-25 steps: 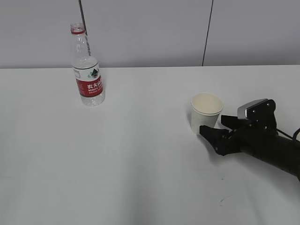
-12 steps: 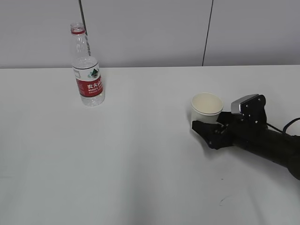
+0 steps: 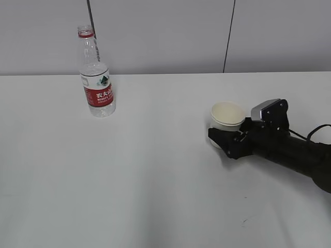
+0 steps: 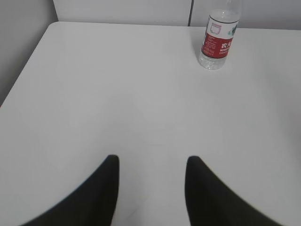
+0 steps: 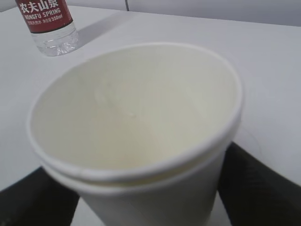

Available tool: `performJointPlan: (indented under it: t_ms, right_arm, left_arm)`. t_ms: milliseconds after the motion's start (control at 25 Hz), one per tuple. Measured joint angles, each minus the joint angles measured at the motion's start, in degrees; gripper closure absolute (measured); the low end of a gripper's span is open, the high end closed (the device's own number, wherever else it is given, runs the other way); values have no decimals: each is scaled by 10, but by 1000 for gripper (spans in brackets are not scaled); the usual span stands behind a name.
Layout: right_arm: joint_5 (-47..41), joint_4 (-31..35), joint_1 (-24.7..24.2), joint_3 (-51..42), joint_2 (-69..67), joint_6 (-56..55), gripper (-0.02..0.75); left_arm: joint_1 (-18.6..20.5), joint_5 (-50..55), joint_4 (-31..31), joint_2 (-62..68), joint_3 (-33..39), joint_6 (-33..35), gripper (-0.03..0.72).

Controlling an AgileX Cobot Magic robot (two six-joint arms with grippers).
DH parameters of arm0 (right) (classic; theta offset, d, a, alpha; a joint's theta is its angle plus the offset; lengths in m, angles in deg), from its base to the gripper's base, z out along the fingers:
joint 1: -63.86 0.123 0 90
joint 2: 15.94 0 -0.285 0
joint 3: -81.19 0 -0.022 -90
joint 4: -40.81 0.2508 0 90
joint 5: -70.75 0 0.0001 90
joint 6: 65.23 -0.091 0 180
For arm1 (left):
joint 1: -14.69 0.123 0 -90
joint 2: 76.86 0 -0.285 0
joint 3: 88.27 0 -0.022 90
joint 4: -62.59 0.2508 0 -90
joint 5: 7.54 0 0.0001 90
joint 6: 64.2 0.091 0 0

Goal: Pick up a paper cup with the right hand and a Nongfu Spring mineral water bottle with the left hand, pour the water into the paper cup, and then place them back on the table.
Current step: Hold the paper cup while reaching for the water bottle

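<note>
The right hand (image 3: 227, 138) has moved forward so its open fingers now stand on both sides of the paper cup (image 3: 226, 118) on the worktop (image 3: 129, 170), ready to close, while the left hand (image 4: 150, 188) waits open, far from the bottle (image 3: 96, 77).

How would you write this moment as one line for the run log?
right hand: jaws either side of paper cup, grip unconfirmed | left hand: jaws open, empty | Nongfu Spring mineral water bottle: upright on table, untouched | pour: not begun

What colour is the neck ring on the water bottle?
Red; the neck ring on the Nongfu Spring bottle shows best in the exterior view.
</note>
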Motion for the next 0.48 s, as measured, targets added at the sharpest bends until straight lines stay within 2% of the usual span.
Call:
performJointPlan:
  t_ms: [200,480]
  right_arm:
    - [0,-3,1,2,0,0,103]
    - [0,-5,1,8,0,0,203]
  left_arm:
    - [0,0,1,0,0,0,397]
    - [0,0,1,0,0,0,397]
